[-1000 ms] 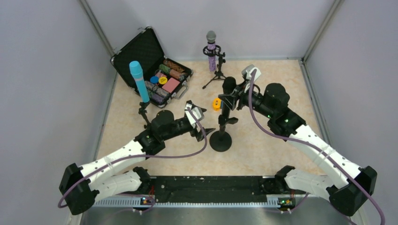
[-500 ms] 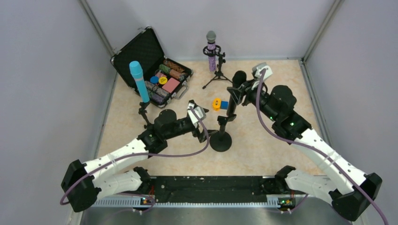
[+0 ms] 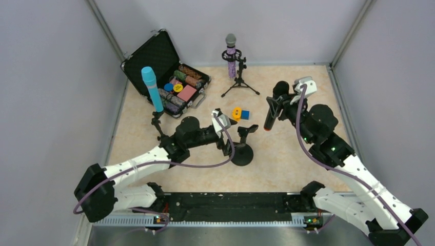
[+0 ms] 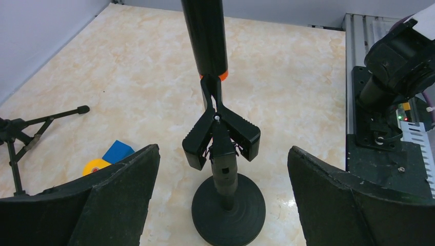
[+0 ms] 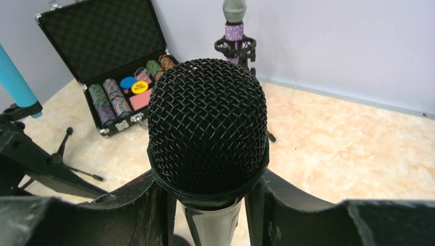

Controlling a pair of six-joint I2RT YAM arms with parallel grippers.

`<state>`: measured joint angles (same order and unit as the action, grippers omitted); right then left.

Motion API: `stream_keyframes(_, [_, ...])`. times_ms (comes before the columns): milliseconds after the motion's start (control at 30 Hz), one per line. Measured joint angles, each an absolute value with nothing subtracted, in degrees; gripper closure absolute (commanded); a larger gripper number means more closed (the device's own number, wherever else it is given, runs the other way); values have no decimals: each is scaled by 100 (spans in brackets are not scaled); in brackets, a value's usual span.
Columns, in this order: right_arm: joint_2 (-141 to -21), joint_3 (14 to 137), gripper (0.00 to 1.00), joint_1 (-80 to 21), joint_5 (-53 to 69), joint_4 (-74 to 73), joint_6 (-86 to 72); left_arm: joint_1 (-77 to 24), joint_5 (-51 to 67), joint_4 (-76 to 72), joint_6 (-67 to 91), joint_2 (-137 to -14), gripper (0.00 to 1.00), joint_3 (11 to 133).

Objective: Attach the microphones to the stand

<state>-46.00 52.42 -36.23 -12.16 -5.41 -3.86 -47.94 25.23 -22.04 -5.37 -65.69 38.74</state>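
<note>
The black microphone (image 3: 273,105) with an orange end hangs upright in my right gripper (image 3: 277,102), which is shut on its body just below the mesh head (image 5: 208,128). It hangs to the right of the round-based stand (image 3: 242,152), whose clip (image 4: 221,136) is empty and spread. In the left wrist view the microphone (image 4: 208,36) hangs behind and above the clip. My left gripper (image 3: 228,143) is open, its jaws on either side of the stand's post (image 4: 225,174), not touching it. The purple microphone (image 3: 231,56) and the light-blue one (image 3: 152,89) sit on tripod stands.
An open black case (image 3: 154,54) with poker chips stands at the back left. A yellow block (image 3: 236,113) and a blue block (image 3: 245,115) lie behind the round-based stand. Grey walls close in the table on three sides.
My right gripper has carried the black microphone to the right and back, away from above the stand's clip. My left gripper has moved right, closer to the stand's post.
</note>
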Motion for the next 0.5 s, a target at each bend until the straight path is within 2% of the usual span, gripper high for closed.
stream_keyframes(400, [-4654,5242,100,-3562,-685,-1055,-670,-4794,2580,-2744,-399,-7155,3,4051])
stream_keyframes(433, [-4700,5249,100,-3544,-609,-1074,-681,-4794,2569,-2757,-399,-7192,11,4051])
stream_keyframes(467, [-4731,5251,100,-3535,-580,-1079,-690,-4794,2567,-2757,-399,-7227,30,4051])
stream_keyframes(500, [-4779,5251,100,-3522,-523,-1079,-707,-4794,2569,-2759,-403,-7255,75,4051])
